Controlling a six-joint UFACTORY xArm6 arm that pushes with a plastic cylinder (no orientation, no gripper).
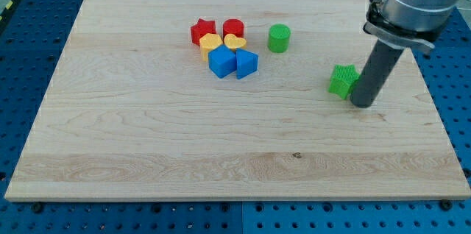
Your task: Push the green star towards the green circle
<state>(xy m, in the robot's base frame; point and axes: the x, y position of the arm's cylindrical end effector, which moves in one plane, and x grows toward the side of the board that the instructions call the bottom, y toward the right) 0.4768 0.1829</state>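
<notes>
The green star lies on the wooden board at the view's right. The green circle stands up and to the left of it, near the board's middle top. My tip rests on the board just right of the green star and slightly below it, touching or nearly touching its right side. The dark rod rises from the tip to the arm's grey body at the view's top right.
A tight cluster sits left of the green circle: red star, red circle, yellow block, yellow heart, blue cube, blue block. The board's right edge is close to my tip.
</notes>
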